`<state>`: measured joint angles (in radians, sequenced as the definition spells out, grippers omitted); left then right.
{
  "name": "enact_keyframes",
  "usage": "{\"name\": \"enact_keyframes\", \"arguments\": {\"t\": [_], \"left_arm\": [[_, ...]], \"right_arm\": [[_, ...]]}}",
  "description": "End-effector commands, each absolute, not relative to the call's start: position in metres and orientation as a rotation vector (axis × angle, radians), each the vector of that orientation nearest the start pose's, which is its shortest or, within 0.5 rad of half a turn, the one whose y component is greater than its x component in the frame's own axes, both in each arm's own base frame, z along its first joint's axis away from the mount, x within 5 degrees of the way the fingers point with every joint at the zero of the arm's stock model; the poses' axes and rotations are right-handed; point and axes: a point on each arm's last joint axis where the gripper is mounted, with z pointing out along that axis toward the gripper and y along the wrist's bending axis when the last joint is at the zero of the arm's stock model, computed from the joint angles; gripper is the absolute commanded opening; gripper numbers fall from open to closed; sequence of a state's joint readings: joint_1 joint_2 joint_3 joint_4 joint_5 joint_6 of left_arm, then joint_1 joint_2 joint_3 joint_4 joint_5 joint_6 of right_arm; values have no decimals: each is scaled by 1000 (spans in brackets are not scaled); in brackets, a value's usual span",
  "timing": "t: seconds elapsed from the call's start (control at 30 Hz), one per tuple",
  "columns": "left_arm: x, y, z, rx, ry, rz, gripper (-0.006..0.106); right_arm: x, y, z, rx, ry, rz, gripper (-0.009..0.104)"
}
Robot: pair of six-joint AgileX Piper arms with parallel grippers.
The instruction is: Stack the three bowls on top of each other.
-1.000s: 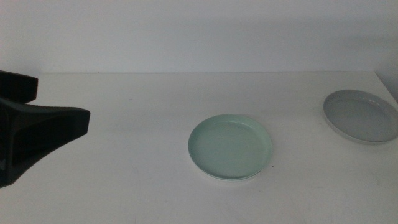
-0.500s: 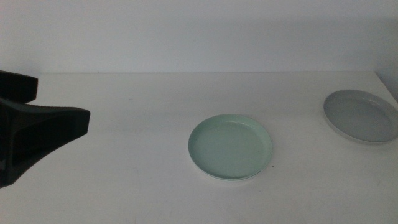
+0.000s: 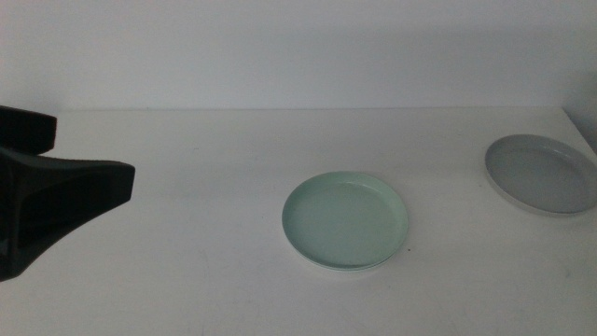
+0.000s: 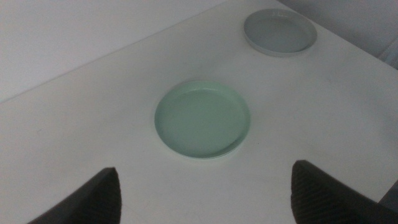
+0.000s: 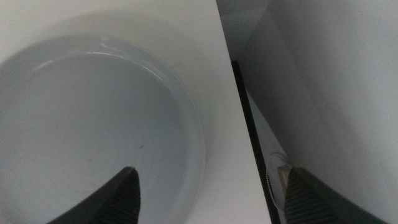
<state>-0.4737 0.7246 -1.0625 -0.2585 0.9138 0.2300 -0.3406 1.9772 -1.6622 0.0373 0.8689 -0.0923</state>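
Note:
The mint green bowl (image 3: pixel 345 220) sits mid-table and also shows in the left wrist view (image 4: pixel 202 119). The light grey bowl (image 3: pixel 543 174) lies at the far right near the table edge and shows in the left wrist view too (image 4: pixel 280 32). My left gripper (image 4: pixel 204 190) is open and empty, well back from the mint bowl; it shows as a dark shape at the left in the middle view (image 3: pixel 89 187). My right gripper (image 5: pixel 211 193) is open over the rim of a pale bowl (image 5: pixel 81 124); I cannot tell whether that bowl is white or grey. No clearly white bowl shows.
The table's right edge (image 5: pixel 239 93) runs just beside the pale bowl, with a dark gap and a wall past it. A pale wall stands behind the white table (image 3: pixel 205 159).

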Motion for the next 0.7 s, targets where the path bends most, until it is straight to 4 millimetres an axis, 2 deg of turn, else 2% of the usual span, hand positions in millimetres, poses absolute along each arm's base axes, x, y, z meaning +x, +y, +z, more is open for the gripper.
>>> {"name": "enact_keyframes", "arguments": {"t": [0.0, 0.33, 0.5, 0.6, 0.67], "left_arm": [[92, -69, 434, 636, 1876, -494, 90], [92, -69, 434, 636, 1876, -494, 90], [92, -69, 434, 636, 1876, -494, 90], [92, -69, 434, 636, 1876, -494, 90], [92, -69, 434, 636, 1876, -494, 90]], "right_arm": [[415, -149, 276, 324, 2541, -152, 59], [436, -155, 217, 321, 2614, -133, 53], [443, -152, 190, 327, 2669, -96, 51], [444, -151, 179, 317, 2690, -92, 42], [445, -151, 177, 318, 2692, -91, 29]]}}
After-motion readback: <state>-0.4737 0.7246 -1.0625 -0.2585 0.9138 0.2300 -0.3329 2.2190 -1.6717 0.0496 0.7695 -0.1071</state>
